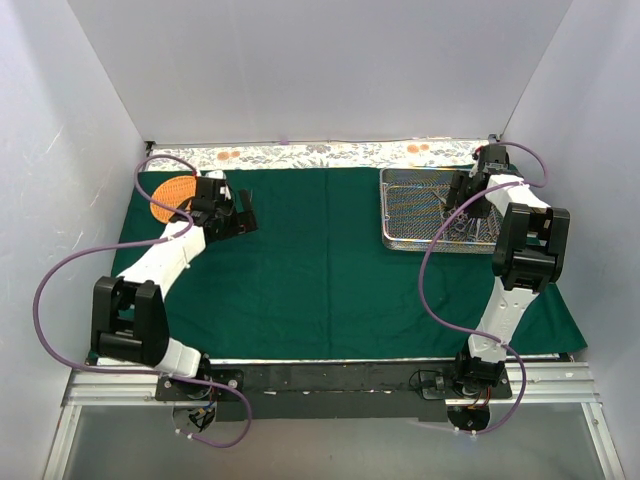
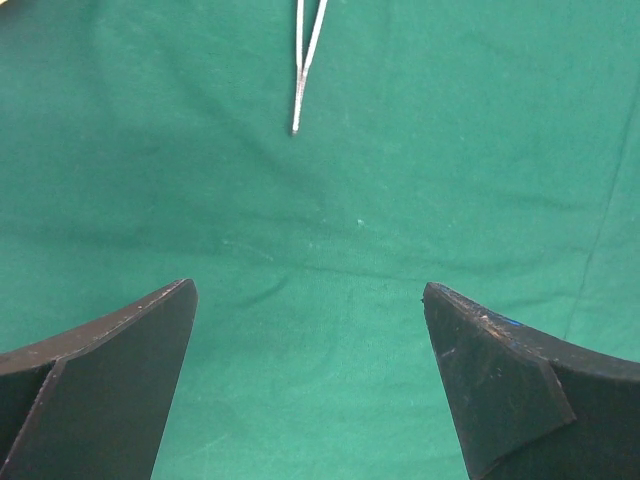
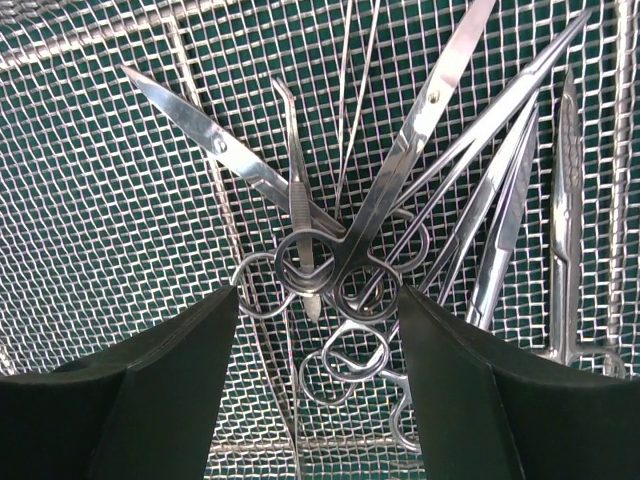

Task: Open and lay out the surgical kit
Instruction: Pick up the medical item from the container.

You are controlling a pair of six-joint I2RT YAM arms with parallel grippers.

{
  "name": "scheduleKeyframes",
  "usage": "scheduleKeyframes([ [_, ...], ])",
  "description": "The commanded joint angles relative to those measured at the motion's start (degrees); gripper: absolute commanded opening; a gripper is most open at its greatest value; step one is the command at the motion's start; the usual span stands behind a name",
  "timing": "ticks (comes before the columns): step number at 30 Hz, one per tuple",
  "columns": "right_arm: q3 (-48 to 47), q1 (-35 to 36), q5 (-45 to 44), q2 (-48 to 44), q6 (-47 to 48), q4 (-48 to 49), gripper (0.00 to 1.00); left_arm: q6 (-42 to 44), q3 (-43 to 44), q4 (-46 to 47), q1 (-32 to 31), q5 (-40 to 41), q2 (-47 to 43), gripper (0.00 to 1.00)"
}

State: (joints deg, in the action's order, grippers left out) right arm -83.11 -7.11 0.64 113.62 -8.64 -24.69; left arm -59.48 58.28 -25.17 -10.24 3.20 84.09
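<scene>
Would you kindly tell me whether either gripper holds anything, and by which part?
Nothing is held. The left gripper is open over the green cloth; the right gripper, open over scissors in the mesh tray.

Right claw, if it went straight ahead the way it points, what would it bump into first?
Probably the tangled ring handles of the scissors, lying straight ahead of the open right claw in the wire-mesh tray. The mesh underneath would come next, though depth is hard to judge here.
</scene>
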Motion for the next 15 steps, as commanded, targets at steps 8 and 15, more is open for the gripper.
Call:
scheduleKeyframes([
  [8,0.4,1.0,2.7,-2.1,-2.9,-1.2,0.73,-7.8,-7.9,8.9,-0.1,10.7,-10.0,0.98],
  [15,1.6,3.7,1.6,-4.7,-0.8,-2.5,0.68,-10.4,-9.6,16.7,-0.2,10.8,-7.0,0.98],
])
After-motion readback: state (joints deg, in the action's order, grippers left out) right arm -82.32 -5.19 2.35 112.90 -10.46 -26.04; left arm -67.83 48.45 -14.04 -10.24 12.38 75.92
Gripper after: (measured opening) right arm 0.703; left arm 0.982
